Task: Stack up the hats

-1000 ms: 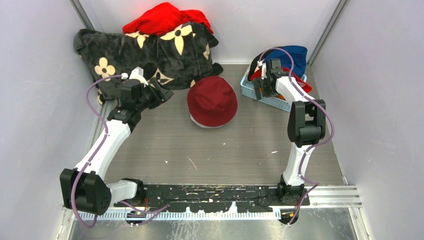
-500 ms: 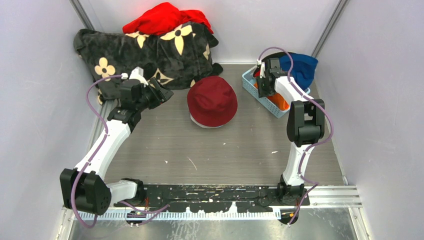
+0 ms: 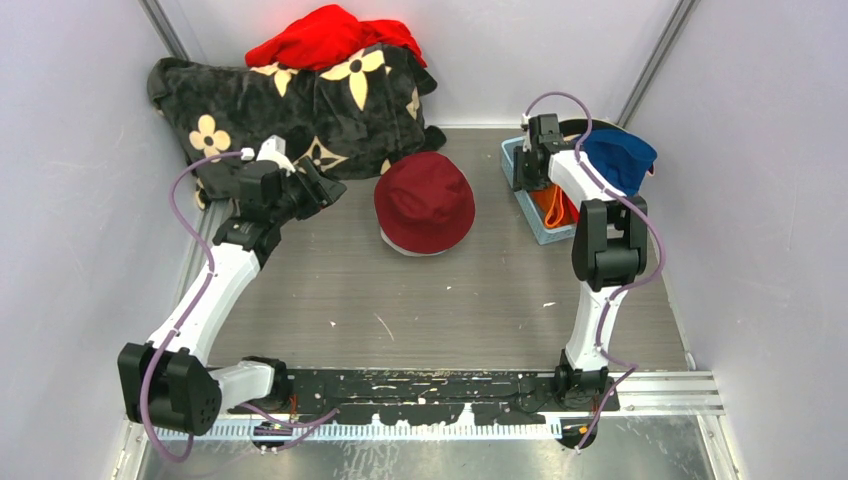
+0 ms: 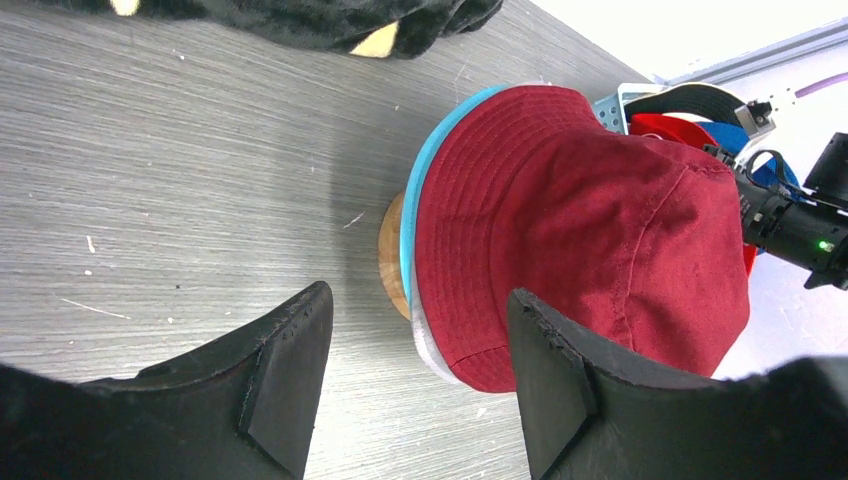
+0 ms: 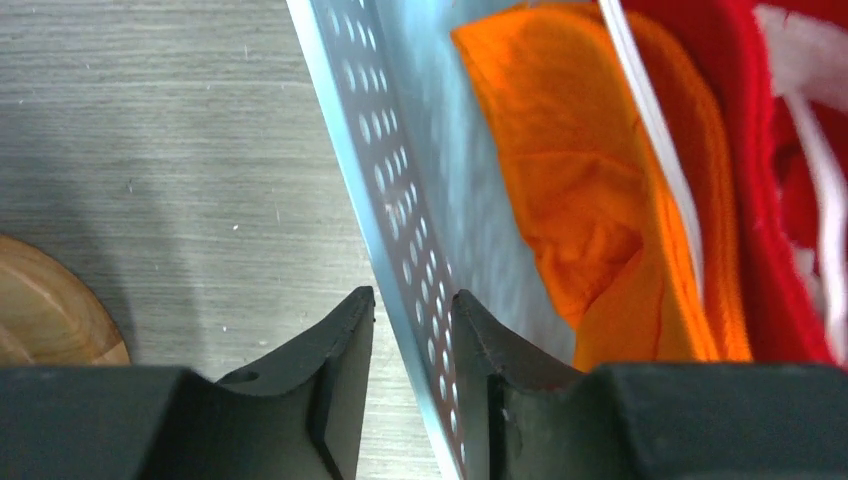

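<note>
A maroon hat (image 3: 425, 200) sits on top of a stack at the table's middle. In the left wrist view the maroon hat (image 4: 580, 210) has teal and grey brims under it, on a wooden stand (image 4: 392, 255). My left gripper (image 3: 325, 185) hangs open to the left of the stack, nothing between its fingers (image 4: 418, 300). My right gripper (image 3: 530, 165) is part open around the perforated wall (image 5: 400, 200) of a light-blue basket (image 3: 530, 215). In the basket lie an orange hat (image 5: 570, 180) and a red hat (image 5: 770, 200). A royal blue hat (image 3: 620, 160) rests over its far side.
A black blanket with cream flower marks (image 3: 300, 105) and a bright red cloth heap (image 3: 330, 38) fill the back left. Grey walls close in on both sides. The right wall stands just beyond the basket.
My right gripper closed partway around the basket wall, and the basket swung round toward the right wall, carrying the blue hat rightward. The left arm and the maroon stack stayed put.
</note>
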`<state>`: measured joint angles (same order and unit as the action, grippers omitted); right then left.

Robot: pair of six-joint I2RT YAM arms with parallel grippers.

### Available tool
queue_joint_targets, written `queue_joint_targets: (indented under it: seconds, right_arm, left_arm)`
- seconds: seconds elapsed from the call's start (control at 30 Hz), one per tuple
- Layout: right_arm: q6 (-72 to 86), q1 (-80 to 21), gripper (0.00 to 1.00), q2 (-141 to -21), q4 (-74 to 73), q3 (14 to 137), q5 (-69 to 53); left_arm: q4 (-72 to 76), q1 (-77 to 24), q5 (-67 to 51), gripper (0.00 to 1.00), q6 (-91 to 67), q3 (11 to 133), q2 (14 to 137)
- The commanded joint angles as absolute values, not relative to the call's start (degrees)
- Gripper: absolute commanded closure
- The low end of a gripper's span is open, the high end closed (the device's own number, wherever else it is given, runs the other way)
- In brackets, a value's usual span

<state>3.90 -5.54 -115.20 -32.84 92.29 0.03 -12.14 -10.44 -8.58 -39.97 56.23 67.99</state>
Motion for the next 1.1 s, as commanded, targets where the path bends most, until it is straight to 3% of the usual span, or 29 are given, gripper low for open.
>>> queue_joint_targets:
  seconds: [0.0,0.13,0.23,0.6,1.07]
  right_arm:
    - [6.2,-6.1,0.56,-116.2,-32.7,98.6,2.1]
    - [6.8,-7.5,0.43,-111.0,-29.9,96.1,2.7]
    - [7.4,-8.4,0.4,-106.5,-28.9,95.4,2.7]
    - [10.7,-10.4,0.49,-99.5,-42.0,99.5,19.4]
    - [11.8,-10.3,0.52,-96.1,-41.9,92.8,23.4]
  left_arm:
    - [-10.6,-10.3,-8.3,0.35,-38.9,57.0,65.8]
    - [-10.7,-10.3,-7.9,0.35,-38.8,57.1,65.7]
    - [-10.6,-10.3,-8.1,0.35,-38.9,57.2,65.9]
    - [-8.2,-10.3,-10.3,0.36,-39.7,56.8,66.3]
    - [-7.5,-10.5,-10.5,0.36,-39.9,56.2,66.4]
